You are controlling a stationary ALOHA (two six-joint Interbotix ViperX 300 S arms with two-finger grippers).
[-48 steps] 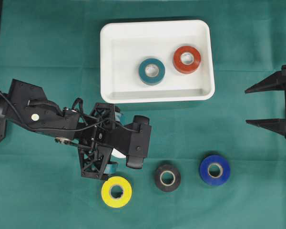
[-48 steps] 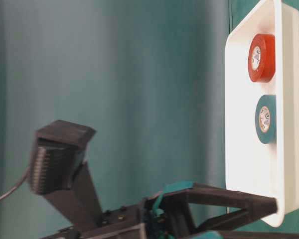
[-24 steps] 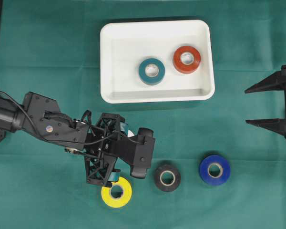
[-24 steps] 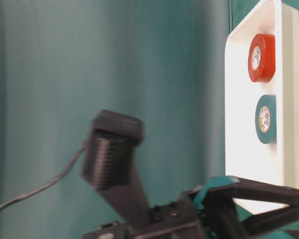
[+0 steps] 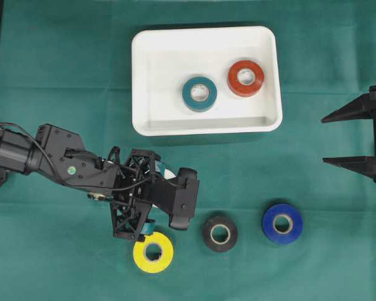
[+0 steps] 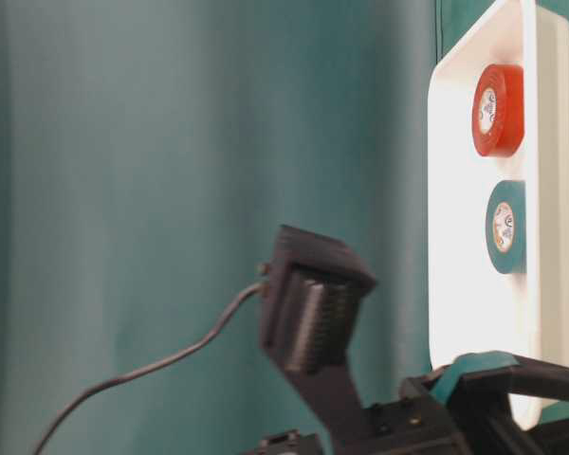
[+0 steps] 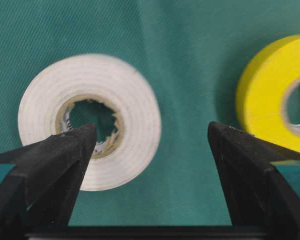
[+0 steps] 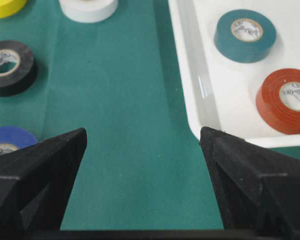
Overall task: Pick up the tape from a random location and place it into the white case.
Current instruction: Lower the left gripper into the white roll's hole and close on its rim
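Green cloth (image 5: 62, 69) covers the whole surface; both the left hand (image 7: 152, 145) and right hand (image 8: 142, 145) gape wide.

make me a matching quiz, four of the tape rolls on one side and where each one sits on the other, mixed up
Things:
1. red roll
2. white roll
3. blue roll
4. black roll

Places:
A. on the cloth between the yellow and blue rolls
B. inside the white case
C. under the open left claw
D. on the cloth, nearest the right claw

Pairs: 1-B, 2-C, 3-D, 4-A
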